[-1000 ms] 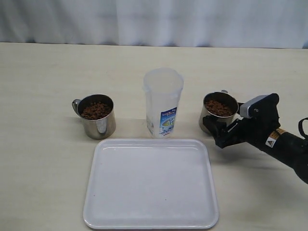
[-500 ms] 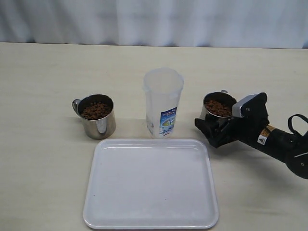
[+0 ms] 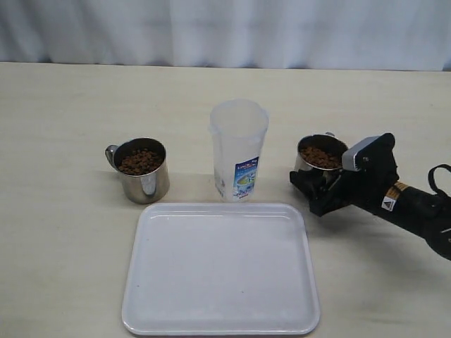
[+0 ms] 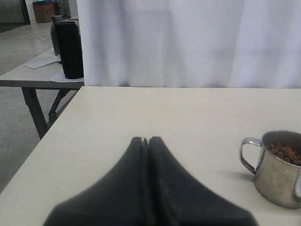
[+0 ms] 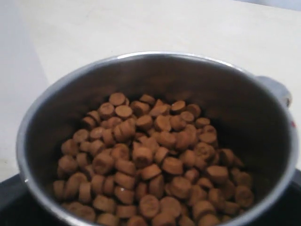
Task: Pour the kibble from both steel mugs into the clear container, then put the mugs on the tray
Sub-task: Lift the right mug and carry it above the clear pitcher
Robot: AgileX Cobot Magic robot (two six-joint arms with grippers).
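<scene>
The right gripper [image 3: 310, 190] flanks the shiny steel mug [image 5: 197, 84] (whether clamped, unclear) of round brown kibble [image 5: 150, 160].

**Mugs, steel, two.**
- Left mug [image 3: 144, 182]: shiny, upright on the table, looped handle turned away from the container. It holds kibble [image 3: 140, 161], small round reddish-brown pellets, close to the brim.
- Right mug [image 3: 303, 166]: same make, upright, handle on its far side, likewise loaded with pellets.

**Container [image 3: 238, 141].** Tall clear plastic, wider at the rim, upright between the two mugs. A blue-yellow label [image 3: 246, 176] sits low on its front.

**Tray [image 3: 220, 271].** White, rectangular, rounded corners, low rim. It lies flat just in front of the container.
</scene>
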